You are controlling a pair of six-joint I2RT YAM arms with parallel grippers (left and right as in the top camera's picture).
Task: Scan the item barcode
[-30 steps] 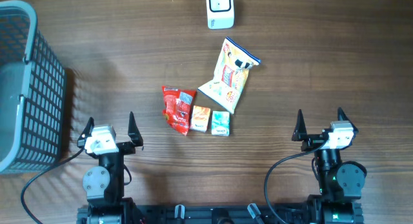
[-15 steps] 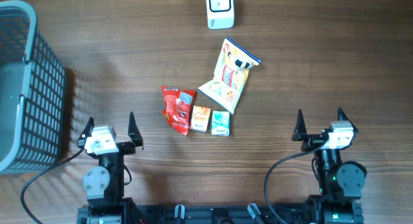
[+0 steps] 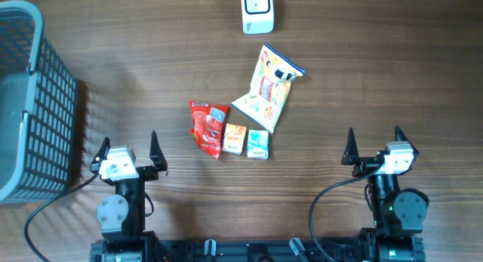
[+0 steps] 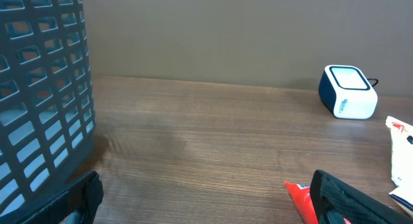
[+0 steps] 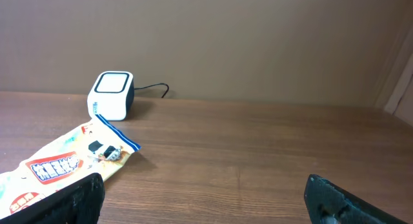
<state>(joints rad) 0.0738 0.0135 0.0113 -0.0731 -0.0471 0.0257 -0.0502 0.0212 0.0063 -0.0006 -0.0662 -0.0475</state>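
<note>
A white barcode scanner (image 3: 257, 11) stands at the table's far edge, also seen as the scanner (image 4: 347, 91) and the scanner (image 5: 111, 95) from the wrists. In the middle lie a pale snack bag (image 3: 268, 87), a red packet (image 3: 207, 127), an orange small box (image 3: 235, 139) and a teal small box (image 3: 258, 143). My left gripper (image 3: 128, 149) rests near the front left, open and empty, with the red packet (image 4: 302, 198) by its right finger. My right gripper (image 3: 373, 144) rests front right, open and empty, the snack bag (image 5: 61, 166) to its left.
A grey mesh basket (image 3: 30, 103) stands at the left edge of the table, filling the left side as the basket (image 4: 39, 95) in the left wrist view. Bare wooden tabletop lies between the grippers and the items.
</note>
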